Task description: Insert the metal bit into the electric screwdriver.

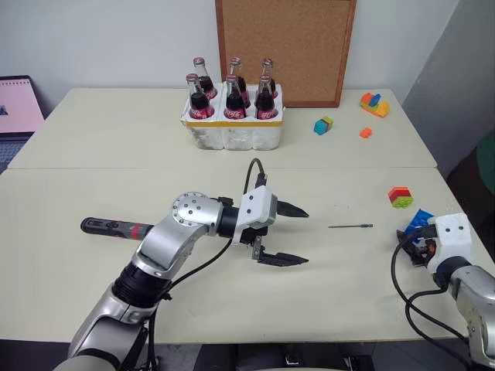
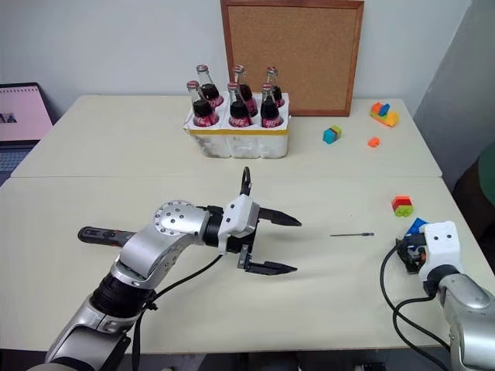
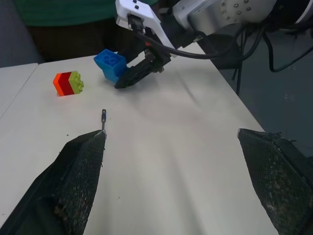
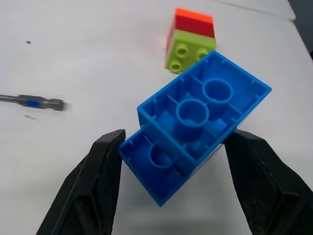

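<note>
Still, the bit (image 1: 350,226) lay alone on the table (image 1: 340,294), the screwdriver (image 1: 116,227) far off behind the left arm. The left gripper (image 1: 286,234) gaped wide and empty; the right gripper (image 4: 173,176) pinched a blue brick (image 4: 193,122). Busy with that brick, it might knock the thin bit away.

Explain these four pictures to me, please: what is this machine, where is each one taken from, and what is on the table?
It is a two-armed robot at a pale table. Two pictures look down from its head; the other two come from a camera on each wrist.

The left gripper hangs over the table, jaws wide open and empty. The right gripper has its jaws around an upturned blue plastic building brick.

On the table lie a thin grey metal bit, a black pen-shaped electric screwdriver partly behind the left arm, a white crate of six dark cola bottles, and small coloured brick stacks. A cork board leans against the wall.
</note>
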`<state>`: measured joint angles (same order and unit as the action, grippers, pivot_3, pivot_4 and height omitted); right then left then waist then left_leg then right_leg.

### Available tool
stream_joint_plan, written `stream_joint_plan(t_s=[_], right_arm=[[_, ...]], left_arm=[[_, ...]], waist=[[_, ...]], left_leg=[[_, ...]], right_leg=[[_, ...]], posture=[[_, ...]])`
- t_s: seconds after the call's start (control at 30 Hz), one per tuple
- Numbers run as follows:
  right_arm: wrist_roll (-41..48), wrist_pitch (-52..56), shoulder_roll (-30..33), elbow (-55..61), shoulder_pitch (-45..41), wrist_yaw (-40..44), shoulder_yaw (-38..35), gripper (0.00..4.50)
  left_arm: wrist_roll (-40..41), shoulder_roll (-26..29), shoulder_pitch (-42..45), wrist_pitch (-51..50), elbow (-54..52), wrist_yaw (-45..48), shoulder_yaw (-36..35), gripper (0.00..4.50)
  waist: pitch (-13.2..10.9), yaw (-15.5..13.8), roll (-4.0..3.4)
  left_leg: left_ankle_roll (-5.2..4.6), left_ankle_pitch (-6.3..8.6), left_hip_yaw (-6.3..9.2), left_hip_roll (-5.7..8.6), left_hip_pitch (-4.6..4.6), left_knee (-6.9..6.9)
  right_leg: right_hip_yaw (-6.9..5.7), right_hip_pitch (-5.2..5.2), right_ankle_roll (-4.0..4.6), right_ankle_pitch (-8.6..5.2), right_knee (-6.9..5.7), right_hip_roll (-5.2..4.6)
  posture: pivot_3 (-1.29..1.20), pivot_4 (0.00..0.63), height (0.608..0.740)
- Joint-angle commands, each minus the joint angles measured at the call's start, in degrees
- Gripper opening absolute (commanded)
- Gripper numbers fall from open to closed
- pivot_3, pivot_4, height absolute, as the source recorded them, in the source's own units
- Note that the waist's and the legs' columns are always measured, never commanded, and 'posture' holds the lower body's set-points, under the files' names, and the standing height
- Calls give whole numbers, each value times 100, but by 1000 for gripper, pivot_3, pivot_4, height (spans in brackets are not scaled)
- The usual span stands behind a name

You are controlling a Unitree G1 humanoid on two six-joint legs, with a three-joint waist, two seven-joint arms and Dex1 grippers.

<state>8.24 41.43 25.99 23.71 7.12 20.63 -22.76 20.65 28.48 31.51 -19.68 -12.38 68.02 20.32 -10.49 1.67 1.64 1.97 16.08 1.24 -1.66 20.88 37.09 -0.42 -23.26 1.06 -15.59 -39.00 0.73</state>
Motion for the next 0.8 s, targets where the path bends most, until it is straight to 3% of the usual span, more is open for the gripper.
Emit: stream_joint_plan(t_s=[0.03, 0.13, 0.2, 0.37, 0.57, 0.8], right_arm=[[149, -220, 1, -207, -178, -109, -308, 2803], [321, -164, -75, -217, -244, -146, -442, 2803], [482, -61, -111, -98, -209, -127, -526, 3503], [784, 119, 2, 479, 107, 18, -745, 4437], [912, 254, 509, 1209, 566, 288, -1043, 4437], [1633, 195, 1589, 2148, 623, 1425, -1145, 4437]], left_arm=[[-71, -98, 138, 116, 12, 6, 11, 4500], [-83, -134, 147, 102, 12, 10, -4, 4500], [-81, -137, 134, 84, -10, 8, -13, 4500], [-28, -96, 138, 15, 1, -28, -149, 4500], [104, -46, 193, -91, 38, -98, -410, 4500], [211, 748, 183, -310, -52, -42, -1130, 4500]], waist=[[0, 0, -1], [1, 0, -2], [1, -2, -2], [1, -4, -5], [3, -4, -11], [0, 27, -14]], left_leg=[[0, 0, -1, 0, 0, 0], [0, 0, -7, 1, 1, 0], [0, 0, -6, 1, 2, 0], [0, 0, -4, 1, 2, 0], [0, 0, -5, 2, 2, 1], [0, 0, 1, -6, -5, -1]], right_leg=[[2, 0, 0, 0, 0, 1], [6, 0, 0, 0, 3, 1], [5, 0, -1, 0, 4, 1], [5, 0, -1, 0, 4, 1], [6, 0, -1, 0, 3, 1], [1, 2, -1, -1, 2, 5]], posture=[[0, 150, 740], [0, 150, 740], [0, 150, 740], [0, 150, 740], [0, 150, 740], [0, 150, 740]])
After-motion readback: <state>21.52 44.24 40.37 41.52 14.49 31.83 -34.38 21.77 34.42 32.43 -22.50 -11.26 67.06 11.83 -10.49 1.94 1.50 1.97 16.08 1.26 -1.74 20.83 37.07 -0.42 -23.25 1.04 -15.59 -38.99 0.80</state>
